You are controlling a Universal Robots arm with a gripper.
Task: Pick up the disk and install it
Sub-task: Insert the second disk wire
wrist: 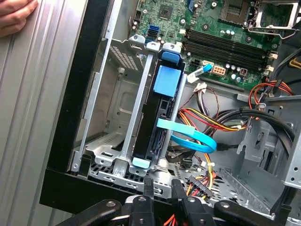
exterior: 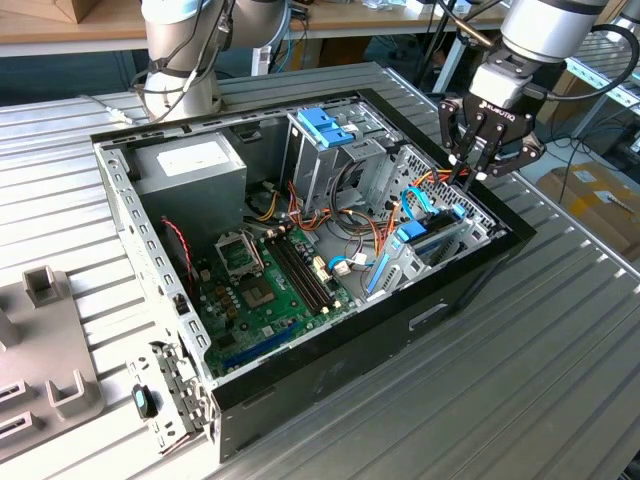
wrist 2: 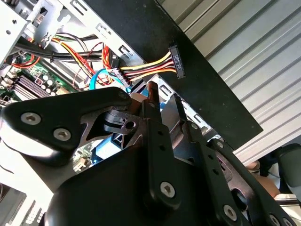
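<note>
— While the gripper (exterior: 478, 165) hangs over the computer case (exterior: 330, 385) at the exterior view's right, where's the disk (wrist: 162, 110)?

— Standing on edge in the drive bay (wrist: 117, 117) below it, blue rails showing.

— Holding anything?

— No; fingers nearly together, empty. I'd press straight down, evenly, keeping clear of the blue cable (wrist: 193, 139) beside it.

Matt black metal tool (exterior: 478, 165); disk (wrist: 162, 110) framed in smooth blue plastic.
</note>
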